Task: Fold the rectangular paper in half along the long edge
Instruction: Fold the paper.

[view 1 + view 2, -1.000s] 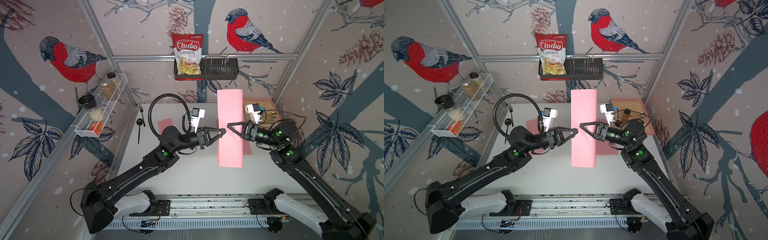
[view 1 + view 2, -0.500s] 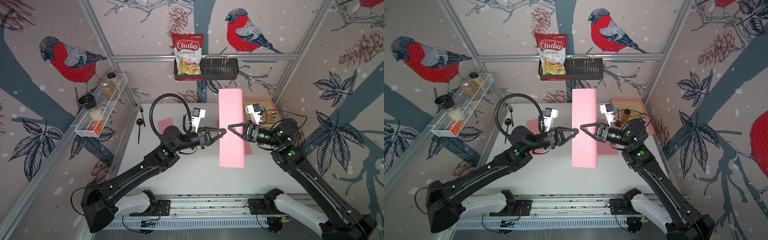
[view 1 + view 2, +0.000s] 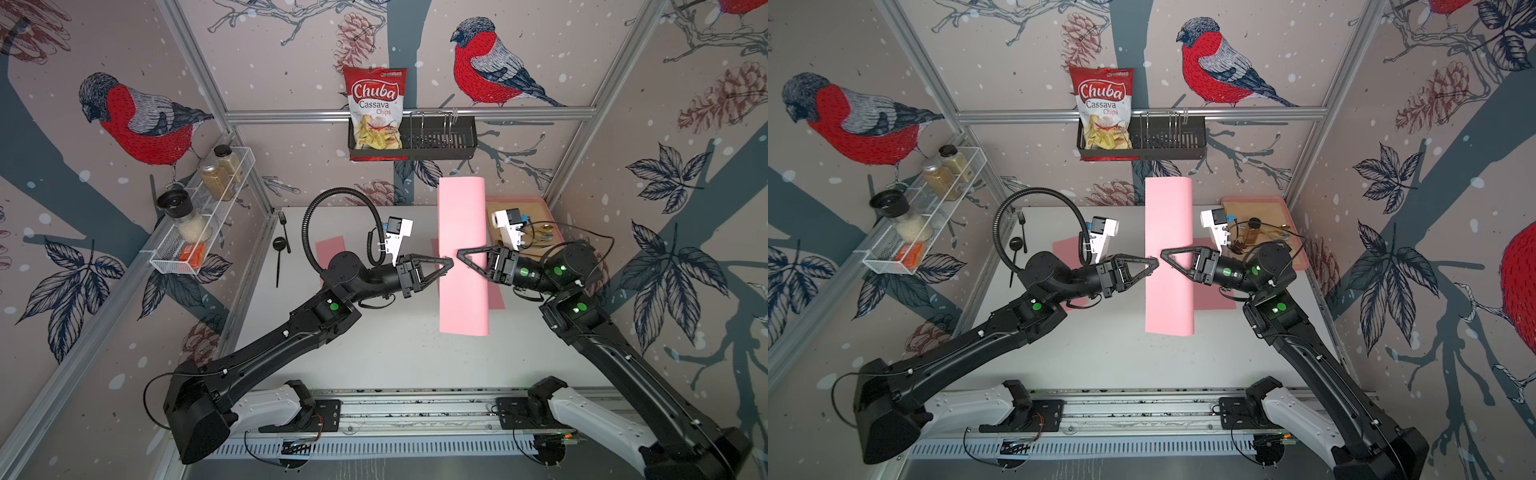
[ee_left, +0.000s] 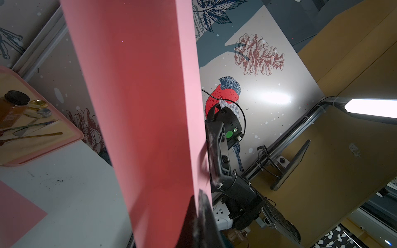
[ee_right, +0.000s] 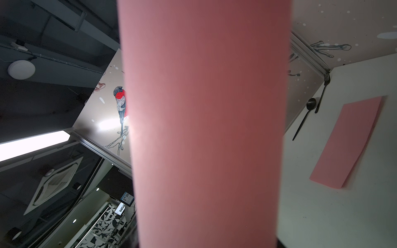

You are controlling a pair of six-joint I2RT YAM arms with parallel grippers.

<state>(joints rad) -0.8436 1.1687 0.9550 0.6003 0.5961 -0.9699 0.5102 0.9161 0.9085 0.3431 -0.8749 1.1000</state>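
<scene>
Pink paper (image 3: pixel 462 216) in left pincer (image 3: pixel 450 262) (tight).

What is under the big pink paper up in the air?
Under the pink paper, another pink sheet lies flat on the white table. Only its side edges peek out. Its middle is covered, so anything there stays hidden.

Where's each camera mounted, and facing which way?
Top views: overhead, looking down on the table; left arm, right arm, left gripper and right gripper at the pink paper.
Left wrist: on the left arm, facing past the paper toward the right gripper and tray; own fingertip shows.
Right wrist: on the right arm, paper close up, spoon beyond; own gripper unclear.
All share the paper.
</scene>
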